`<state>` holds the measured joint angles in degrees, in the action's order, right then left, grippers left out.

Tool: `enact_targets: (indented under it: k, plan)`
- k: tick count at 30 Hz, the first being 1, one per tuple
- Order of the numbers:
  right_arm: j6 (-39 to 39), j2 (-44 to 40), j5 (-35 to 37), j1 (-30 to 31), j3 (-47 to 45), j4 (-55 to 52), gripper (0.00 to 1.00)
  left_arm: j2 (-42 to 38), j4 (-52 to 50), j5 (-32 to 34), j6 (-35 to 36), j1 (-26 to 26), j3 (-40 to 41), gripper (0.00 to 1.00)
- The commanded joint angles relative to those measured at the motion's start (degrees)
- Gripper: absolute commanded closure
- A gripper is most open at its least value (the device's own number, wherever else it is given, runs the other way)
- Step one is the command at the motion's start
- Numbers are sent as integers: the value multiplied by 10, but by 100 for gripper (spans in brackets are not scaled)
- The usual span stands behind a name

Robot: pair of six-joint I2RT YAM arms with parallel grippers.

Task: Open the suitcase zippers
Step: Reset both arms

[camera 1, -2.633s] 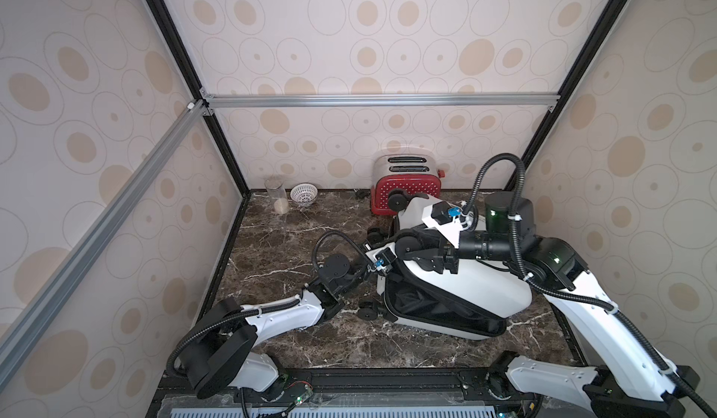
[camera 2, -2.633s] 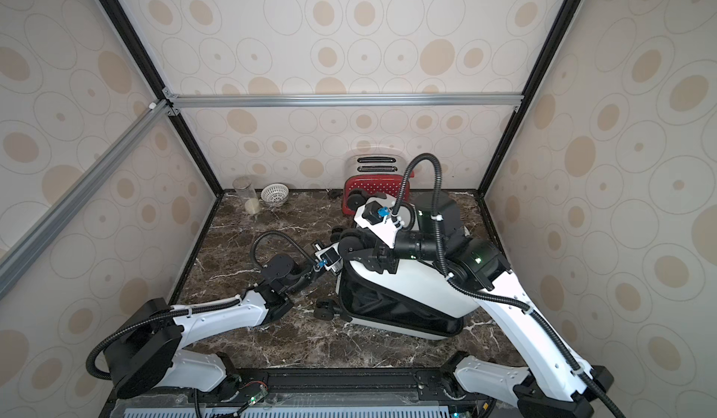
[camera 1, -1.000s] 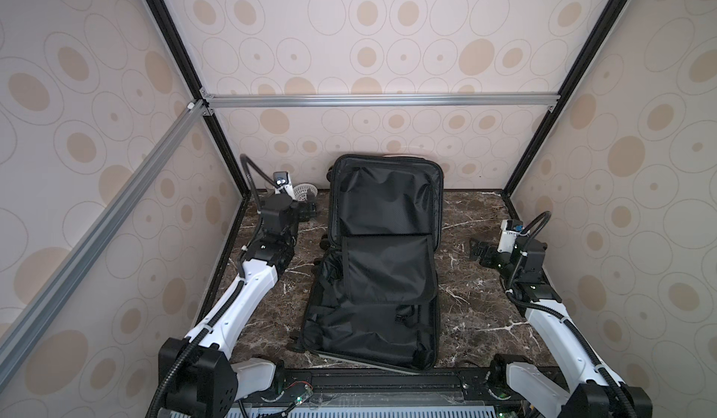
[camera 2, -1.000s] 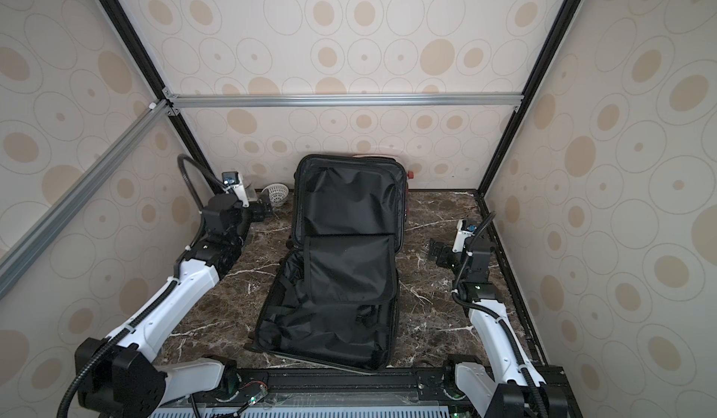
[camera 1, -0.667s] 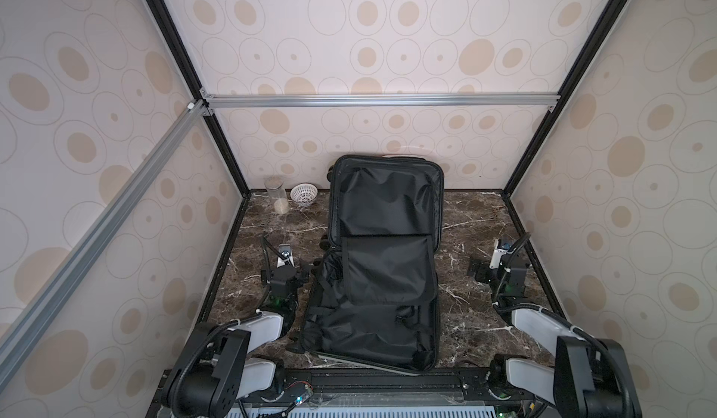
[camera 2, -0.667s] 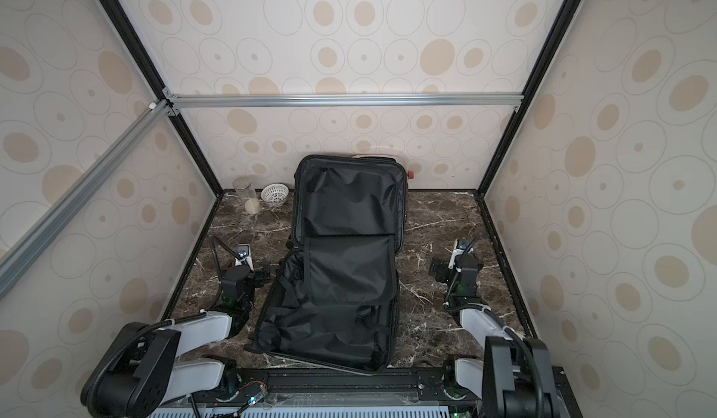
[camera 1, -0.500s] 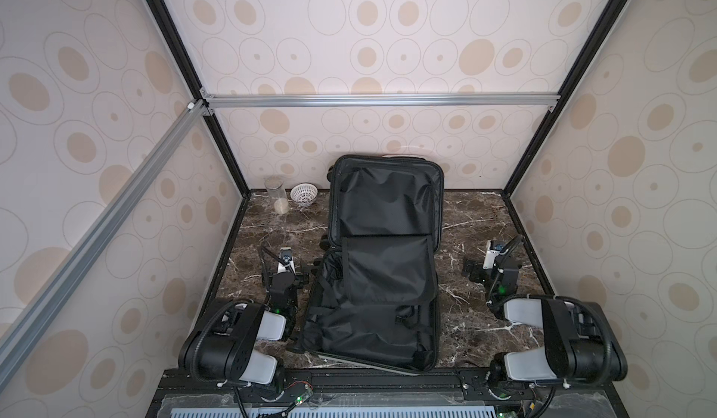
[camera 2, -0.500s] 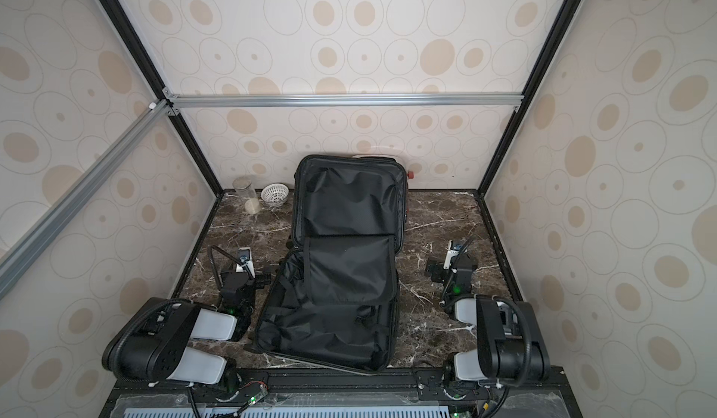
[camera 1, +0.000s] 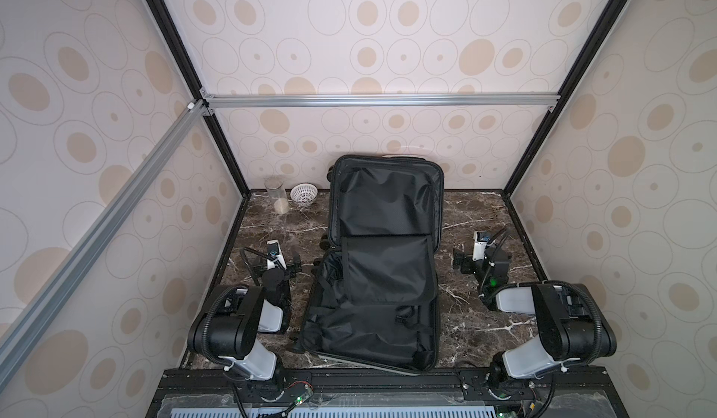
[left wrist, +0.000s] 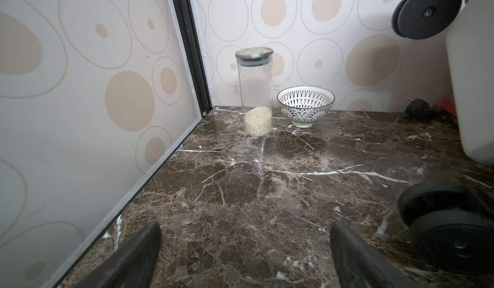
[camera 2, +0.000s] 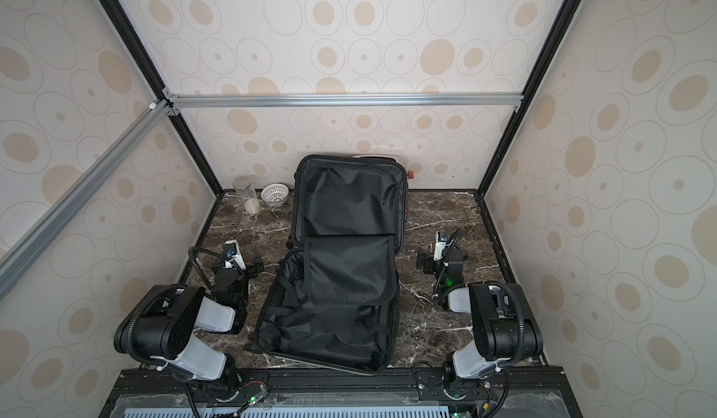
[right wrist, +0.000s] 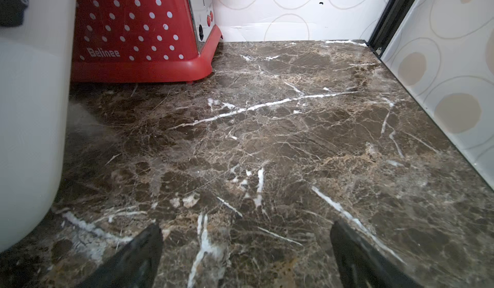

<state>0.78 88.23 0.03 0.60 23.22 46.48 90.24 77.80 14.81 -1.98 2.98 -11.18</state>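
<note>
I count one suitcase (camera 1: 384,272), one jar (camera 1: 276,197), one bowl (camera 1: 303,194) and one toaster (right wrist: 133,27), all on one table (camera 1: 469,218). Of my own I count two grippers: one left gripper (left wrist: 245,230) and one right gripper (right wrist: 246,230).

One word can be read, in the right wrist view: "Belinee", on the toaster (right wrist: 139,27). It is in white letters, a capital B followed by lower case. It sits on the red side panel among the white polka dots, low down and just above the smooth red base rim. The word runs level with that rim, and the dots leave a small gap around it. In both top views and in the left wrist view, any print is too small or too blurred to read.
</note>
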Motion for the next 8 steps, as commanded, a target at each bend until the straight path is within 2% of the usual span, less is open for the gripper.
enact_targets:
  k: [1, 8]
  plan:
    - [-7, -1, 6, 2, 4, 2, 0, 2, 8, -9, 1, 0, -13, 1]
    - [-7, -3, 6, 1, 5, -3, 0, 0, 7, -9, 0, 1, -12, 1]
